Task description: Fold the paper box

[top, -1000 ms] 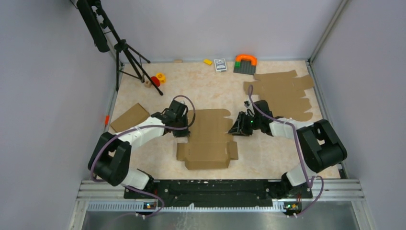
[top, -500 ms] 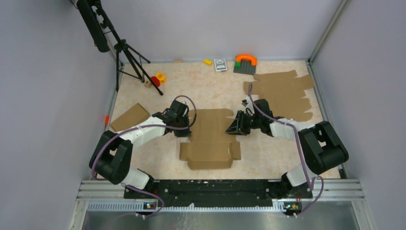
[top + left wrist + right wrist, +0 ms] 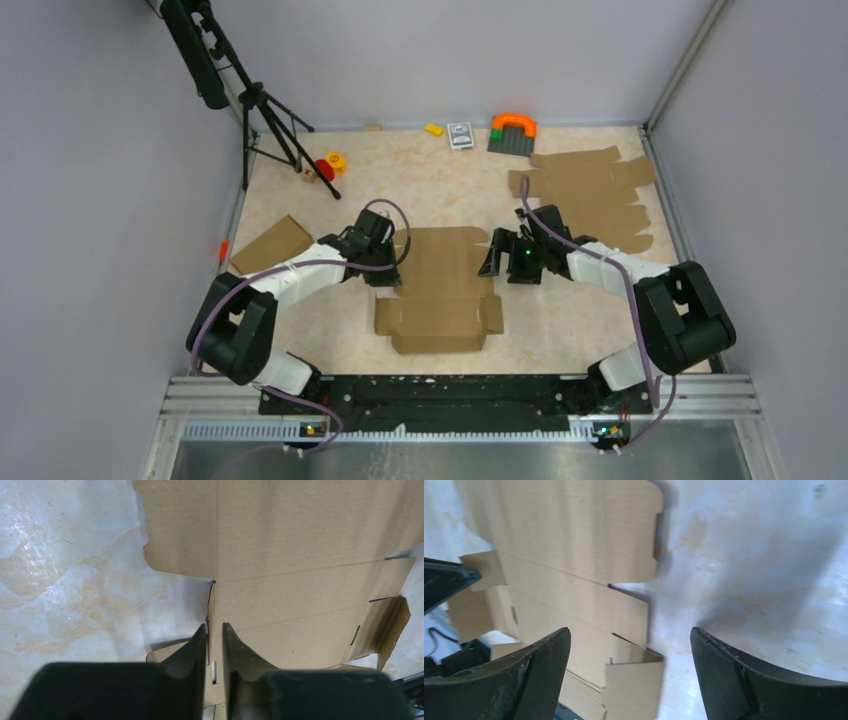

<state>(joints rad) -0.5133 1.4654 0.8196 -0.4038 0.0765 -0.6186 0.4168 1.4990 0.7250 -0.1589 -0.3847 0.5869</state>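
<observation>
Paper box [image 3: 440, 290]: lies unfolded on the surface [image 3: 440, 190], between the two hands, near flaps slightly raised.
Left hand [image 3: 212, 635]: clenched on the box's left edge; only its wrist view shows the cardboard between the fingers.
Right hand [image 3: 630, 632]: released wide at the box's right edge.
Top view only: cardboard pile [image 3: 590, 195] beyond the right hand; small printed pack [image 3: 460, 134], print too small to read.

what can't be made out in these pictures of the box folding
- Left wrist view: whether the left gripper really pinches the paper box flap; its fingers hide the contact.
- Right wrist view: the box's creases are blurred, and part of it is cut off by the bottom edge.
- Top view: the print on the small card, too small to read.
- Top view: part of the box's left edge, under the left gripper.
</observation>
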